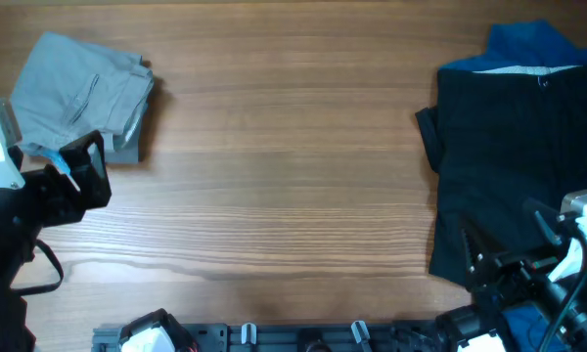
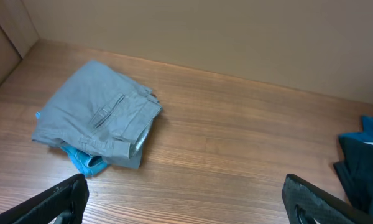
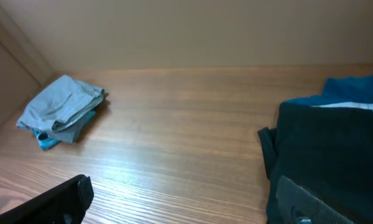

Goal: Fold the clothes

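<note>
The grey shorts point(image 1: 78, 93) lie folded at the far left of the table, on top of a light-blue garment point(image 2: 84, 160) that peeks out beneath them. They also show in the left wrist view point(image 2: 96, 118) and the right wrist view point(image 3: 61, 109). A black garment point(image 1: 514, 166) lies spread at the right, with a dark-blue piece point(image 1: 528, 44) under its far edge. My left gripper point(image 1: 73, 176) is open and empty, just in front of the grey shorts. My right gripper point(image 1: 504, 244) is open and empty over the near edge of the black garment point(image 3: 329, 149).
The wooden table point(image 1: 284, 156) stretches between the two piles. A black rail with clips point(image 1: 274, 334) runs along the front edge. Brown walls point(image 3: 174, 31) close off the back and left side.
</note>
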